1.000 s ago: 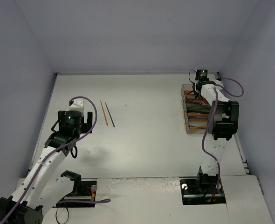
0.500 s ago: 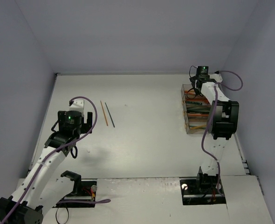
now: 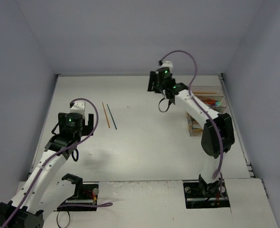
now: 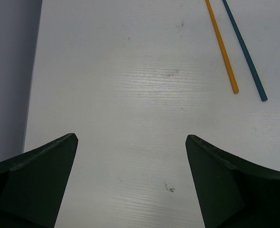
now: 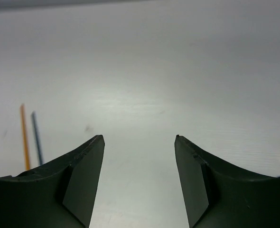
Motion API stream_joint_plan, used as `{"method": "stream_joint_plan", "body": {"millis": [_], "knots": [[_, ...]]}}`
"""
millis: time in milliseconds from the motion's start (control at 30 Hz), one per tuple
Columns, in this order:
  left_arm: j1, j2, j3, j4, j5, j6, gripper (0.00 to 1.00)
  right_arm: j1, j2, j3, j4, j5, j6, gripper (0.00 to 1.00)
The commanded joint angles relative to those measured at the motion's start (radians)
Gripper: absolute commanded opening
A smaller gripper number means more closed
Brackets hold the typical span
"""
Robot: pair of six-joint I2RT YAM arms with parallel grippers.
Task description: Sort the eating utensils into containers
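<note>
Two chopsticks lie side by side on the white table, one orange (image 3: 106,115) and one dark teal (image 3: 112,117). My left gripper (image 4: 130,137) hovers open over bare table just left of their near ends, holding nothing. My right gripper (image 5: 139,137) is open and empty above the back middle of the table, facing the back, with the orange chopstick (image 5: 24,135) and the teal chopstick (image 5: 36,137) far off at its left. The containers (image 3: 195,129) stand at the right edge, holding several coloured utensils (image 3: 210,100), partly hidden behind the right arm.
Grey walls close in the table on the left, back and right. The right arm (image 3: 197,109) stretches diagonally over the containers. Both arm bases sit at the near edge.
My right gripper opened over the containers, then swung left to the back middle of the table. The left arm and the two chopsticks have not moved.
</note>
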Motion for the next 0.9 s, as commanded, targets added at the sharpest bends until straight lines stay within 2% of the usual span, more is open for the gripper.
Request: {"method": "stream_joint_plan", "body": {"millis": [0,167,300,533,867], "knots": [[-0.003,-0.024,0.017,0.036,-0.031,-0.017,0.97,0.135,-0.002,-0.039,0.023,-0.054,-0.184,0.58],[-0.001,-0.064,0.007,0.040,-0.066,-0.033,0.97,0.310,0.119,0.013,0.025,-0.057,-0.192,0.56],[-0.001,-0.122,-0.002,0.039,-0.114,-0.047,0.97,0.383,0.214,0.079,0.027,-0.052,-0.174,0.53],[-0.004,-0.201,-0.024,0.043,-0.153,-0.057,0.97,0.442,0.346,0.194,0.042,-0.026,-0.154,0.52],[-0.009,-0.170,-0.016,0.032,-0.146,-0.063,0.97,0.457,0.466,0.296,0.048,0.035,-0.131,0.48]]}}
